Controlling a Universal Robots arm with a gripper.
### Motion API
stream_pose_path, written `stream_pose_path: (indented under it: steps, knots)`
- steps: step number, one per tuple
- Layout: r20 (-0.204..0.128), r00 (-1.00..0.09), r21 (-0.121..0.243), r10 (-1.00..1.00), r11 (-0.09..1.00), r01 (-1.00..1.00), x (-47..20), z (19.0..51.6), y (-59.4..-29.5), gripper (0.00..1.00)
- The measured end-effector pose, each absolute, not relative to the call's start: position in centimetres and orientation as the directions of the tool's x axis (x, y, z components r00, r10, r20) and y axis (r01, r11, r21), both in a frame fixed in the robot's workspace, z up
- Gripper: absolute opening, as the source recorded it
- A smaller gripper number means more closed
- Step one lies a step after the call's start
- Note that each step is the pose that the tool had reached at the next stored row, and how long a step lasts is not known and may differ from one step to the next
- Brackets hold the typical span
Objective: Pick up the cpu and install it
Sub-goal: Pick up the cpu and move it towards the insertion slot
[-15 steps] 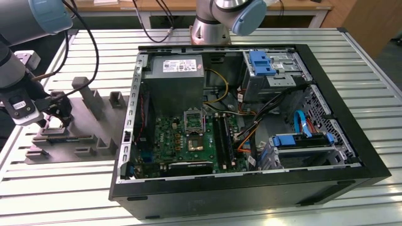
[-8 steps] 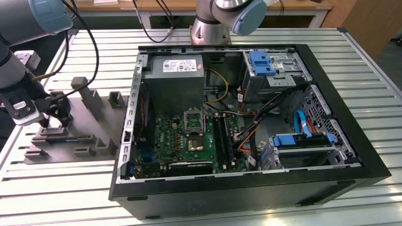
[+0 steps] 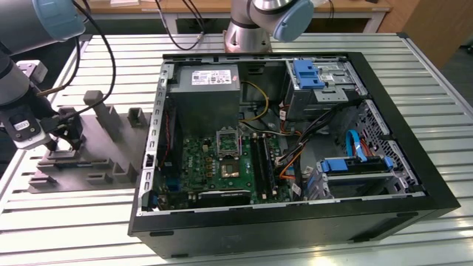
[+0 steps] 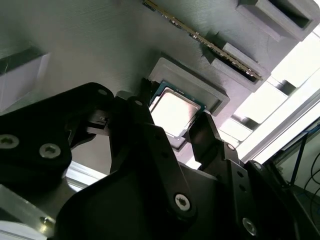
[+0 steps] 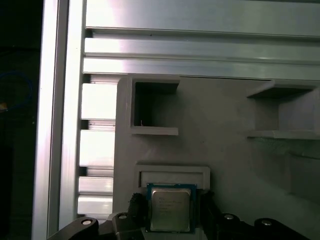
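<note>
Two fingers [image 4: 210, 145] closed on the cpu [image 5: 170, 210] in its tray pocket

We found the gripper [image 3: 65, 148] low over the grey moulded tray [image 3: 103, 166], which lay on the slatted aluminium table [image 3: 443, 111] at the exterior view's left, just beside the open computer case [image 3: 296, 221]. In both wrist views the cpu sat flat, silvery top up, inside a shallow raised-rim pocket [image 5: 172, 175] of that tray. A black finger stood against each of two opposite edges, and we judged them pressed in on the chip and pinching it by its sides, with nothing over its top. The chip looked level with the pocket floor, so we took the lift as not yet begun. The motherboard socket [image 3: 227, 141] lay inside the case, well apart from the tray.

For this step we thought the grip mattered most. The chip was thin, so contact needed to sit squarely on both edges and low enough to catch the green board, not just the metal lid. Uneven bite on one corner could let it pivot or snag the pocket rim. We judged a straight, slow rise best, with the chip kept level until it cleared the rim. Squeeze needed to be modest, since too much force could make so thin a part spring out sideways
</note>
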State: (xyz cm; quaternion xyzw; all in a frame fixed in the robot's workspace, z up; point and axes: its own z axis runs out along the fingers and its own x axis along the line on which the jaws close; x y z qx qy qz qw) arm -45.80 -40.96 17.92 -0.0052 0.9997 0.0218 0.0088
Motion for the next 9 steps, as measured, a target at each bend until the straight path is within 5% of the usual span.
stream_pose_path:
  steps: [9]
  knots:
    - [-0.018,-1.0,0.046,-0.006,0.999,-0.007,-45.81,18.14,-40.96,0.58]
